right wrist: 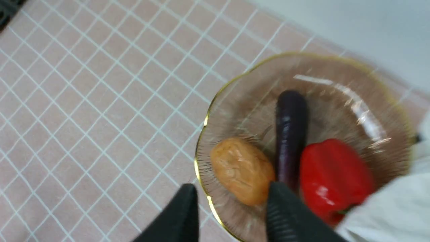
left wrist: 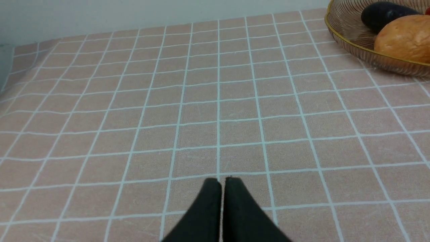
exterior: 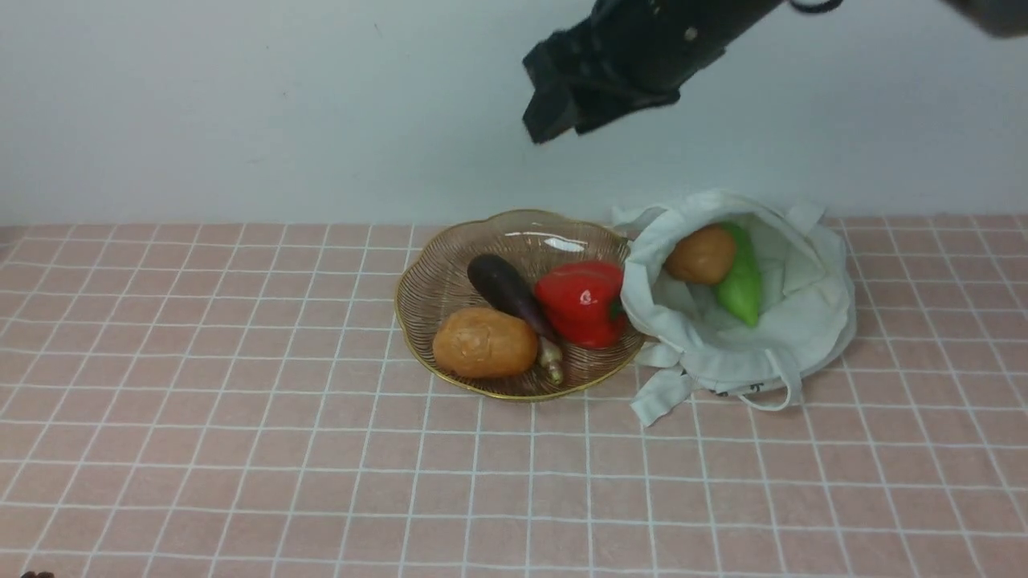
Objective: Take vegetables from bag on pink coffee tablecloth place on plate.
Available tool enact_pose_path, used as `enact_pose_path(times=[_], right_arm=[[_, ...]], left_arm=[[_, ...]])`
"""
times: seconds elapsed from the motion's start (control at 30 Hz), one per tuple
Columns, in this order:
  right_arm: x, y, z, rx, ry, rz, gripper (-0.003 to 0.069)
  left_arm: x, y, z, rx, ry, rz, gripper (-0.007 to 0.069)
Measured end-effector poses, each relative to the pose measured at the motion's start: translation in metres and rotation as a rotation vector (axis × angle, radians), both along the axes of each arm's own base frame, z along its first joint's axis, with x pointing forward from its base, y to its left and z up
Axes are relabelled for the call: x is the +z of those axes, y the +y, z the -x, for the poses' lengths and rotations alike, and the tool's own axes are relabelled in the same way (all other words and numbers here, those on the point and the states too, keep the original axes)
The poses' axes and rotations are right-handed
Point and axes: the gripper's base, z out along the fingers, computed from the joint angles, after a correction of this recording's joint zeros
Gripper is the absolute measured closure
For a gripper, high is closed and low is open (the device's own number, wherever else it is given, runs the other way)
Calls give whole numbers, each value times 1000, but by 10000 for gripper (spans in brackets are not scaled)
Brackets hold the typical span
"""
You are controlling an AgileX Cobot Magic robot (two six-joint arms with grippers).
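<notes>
Three vegetables already lie in the plate [exterior: 426,281]: the eggplant [exterior: 502,287], the red bell pepper [exterior: 582,301] and one potato [exterior: 484,343]. At the plate's 3 o'clock, against its rim, the bag [exterior: 803,321] holds a second potato [exterior: 701,254] and the green pepper [exterior: 743,281] — these two are left to move. The right claw [right wrist: 232,188] hangs high above the plate, spread and empty. The left claw [left wrist: 219,181] is clenched on nothing over the pink coffee tablecloth [exterior: 241,401].

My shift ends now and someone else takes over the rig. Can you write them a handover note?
Grippers: left gripper jaws shut, empty, over bare cloth; right gripper jaws open, empty, raised above the plate.
Done: potato, eggplant and red pepper lie in the plate.
Left: second potato and green pepper sit in the open bag, right of the plate.
Next, probably: right arm draws away to the right, past the bag.
</notes>
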Motion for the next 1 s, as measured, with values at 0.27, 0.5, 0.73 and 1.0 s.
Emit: enact_pose_path(times=[0.27, 0.5, 0.73, 1.0], right_arm=[[65, -64, 102, -54, -184, 58, 631], [43, -119, 201, -125, -408, -50, 673], [-43, -147, 242, -246, -741, -260, 673], [-107, -157, 253, -301, -845, -312, 673]], left_arm=[[0, 0, 0, 0, 0, 0, 629], [0, 0, 0, 0, 0, 0, 629], [0, 0, 0, 0, 0, 0, 629], [0, 0, 0, 0, 0, 0, 629]])
